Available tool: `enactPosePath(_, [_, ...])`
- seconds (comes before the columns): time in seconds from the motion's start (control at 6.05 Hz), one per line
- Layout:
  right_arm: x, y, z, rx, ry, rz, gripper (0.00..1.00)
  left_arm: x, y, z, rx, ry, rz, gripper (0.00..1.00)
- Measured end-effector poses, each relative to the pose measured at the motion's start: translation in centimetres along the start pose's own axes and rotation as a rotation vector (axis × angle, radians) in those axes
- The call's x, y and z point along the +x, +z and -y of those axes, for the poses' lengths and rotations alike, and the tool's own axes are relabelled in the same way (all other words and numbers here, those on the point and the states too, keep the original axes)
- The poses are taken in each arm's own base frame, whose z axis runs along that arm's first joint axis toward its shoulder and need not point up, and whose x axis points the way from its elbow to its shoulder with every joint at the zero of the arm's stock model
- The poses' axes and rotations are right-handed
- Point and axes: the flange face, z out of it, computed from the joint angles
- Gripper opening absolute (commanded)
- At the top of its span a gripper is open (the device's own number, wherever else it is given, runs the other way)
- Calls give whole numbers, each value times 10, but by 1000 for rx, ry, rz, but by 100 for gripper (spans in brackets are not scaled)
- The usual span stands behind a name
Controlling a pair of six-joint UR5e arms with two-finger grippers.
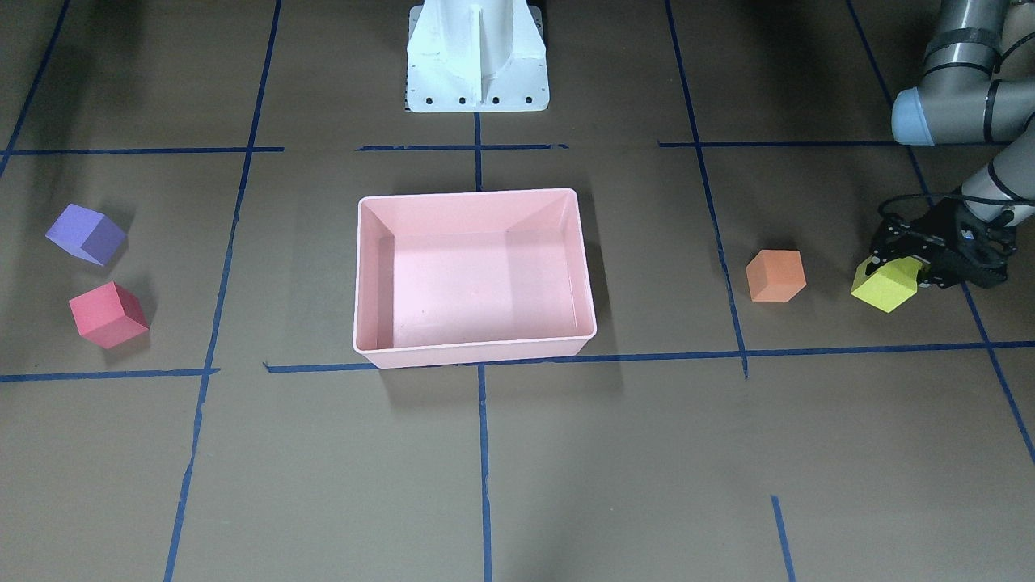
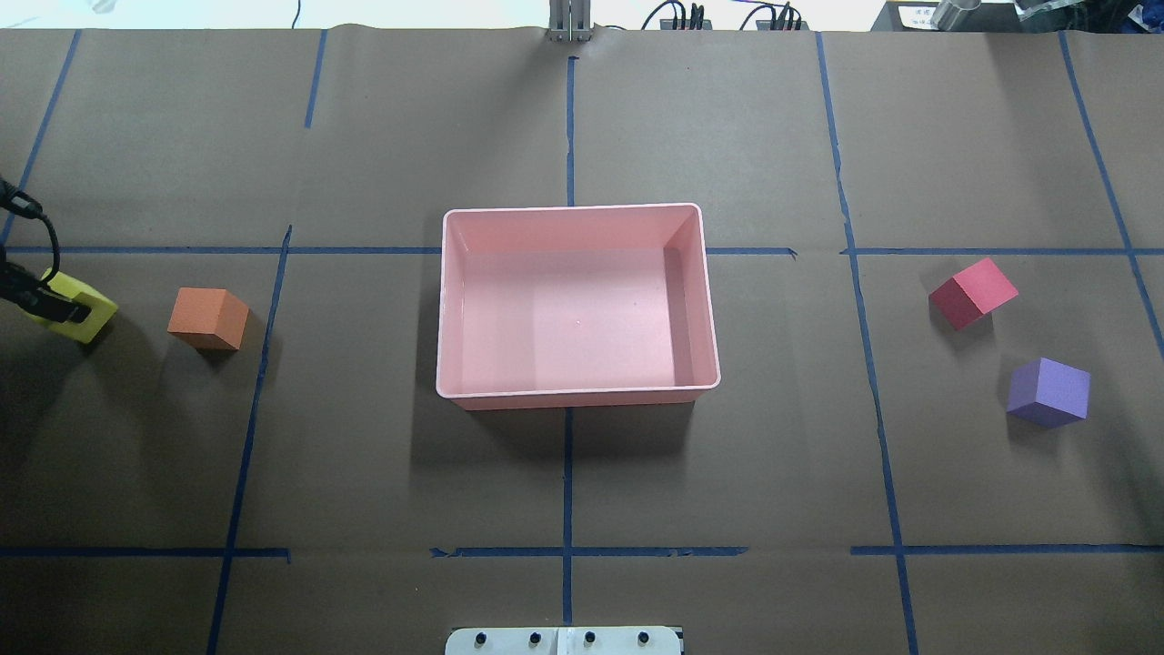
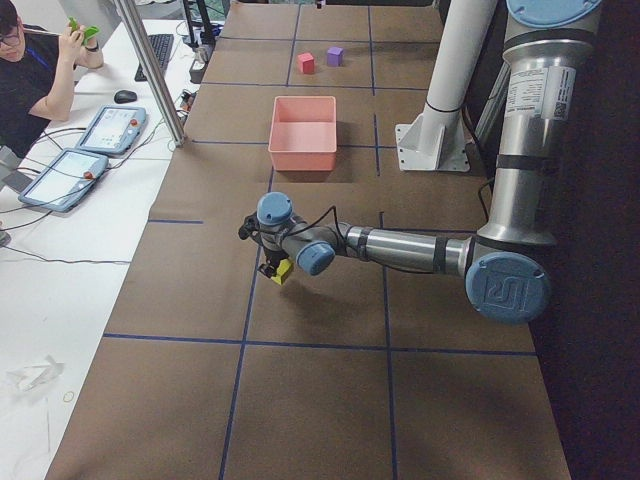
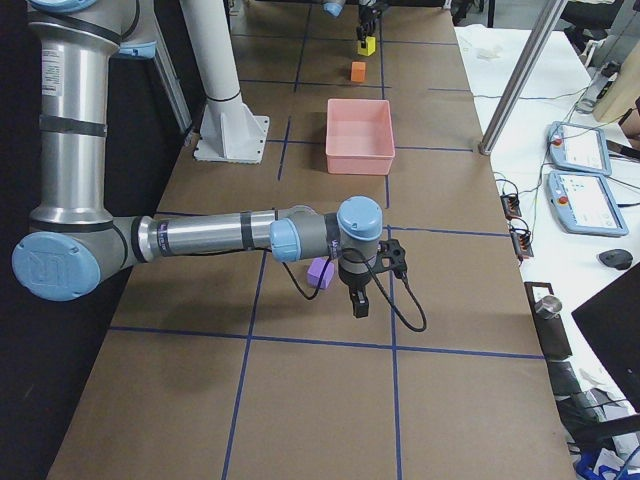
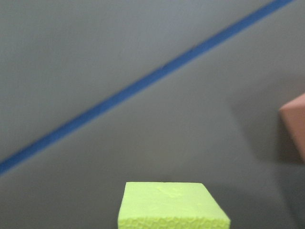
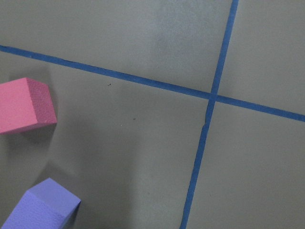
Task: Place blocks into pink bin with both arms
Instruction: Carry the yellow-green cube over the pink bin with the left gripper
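Note:
The pink bin [image 1: 477, 194] [image 2: 573, 208] stands empty at the table's middle. My left gripper [image 1: 893, 271] [image 2: 55, 305] is shut on the yellow-green block [image 1: 885, 287] [image 2: 86, 314] [image 5: 171, 205], which sits tilted just above the table. The orange block [image 1: 775, 275] [image 2: 209, 317] lies between it and the bin. The red block [image 1: 107, 314] [image 2: 973, 291] [image 6: 24, 105] and purple block [image 1: 85, 233] [image 2: 1048, 391] [image 6: 40, 205] lie on the other side. My right gripper [image 4: 357, 305] shows only in the exterior right view, hanging beside the purple block; it is open.
The white pedestal base [image 1: 477, 56] [image 2: 564, 639] stands behind the bin on the robot's side. Blue tape lines cross the brown table cover. An operator [image 3: 30, 70] and tablets [image 3: 65, 175] are past the table's far edge.

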Motion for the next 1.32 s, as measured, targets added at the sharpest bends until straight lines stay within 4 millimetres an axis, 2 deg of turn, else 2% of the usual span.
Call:
enactPosePath(0.17, [0,0,0,0,1,0,100,34,-42,56,-3,-49,12,48])
enactPosePath(0.33, [0,0,1,1,0,0,100,75,-78,101,-4,-120,13,48])
enactPosePath(0.5, [-1,-1,2,3,1,0,100,121,-94,136,1,-198,-3,49])
enactPosePath(0.66, [-1,-2,3,4,4,0,100,184,-85,164,-1,-275,-23,49])
enactPosePath(0.83, [-2,-2,3,5,5,1,100,256,-65,182,-5,-342,-37,49])
enactPosePath(0.99, [-2,-2,3,5,4,1,100,324,-48,195,-9,-400,-56,60])
enactPosePath(1.16, [-2,-2,4,5,4,1,100,379,-36,201,-15,-445,-70,100])
enactPosePath(1.32, [-3,-1,4,4,3,1,100,416,-26,200,-22,-462,-70,100])
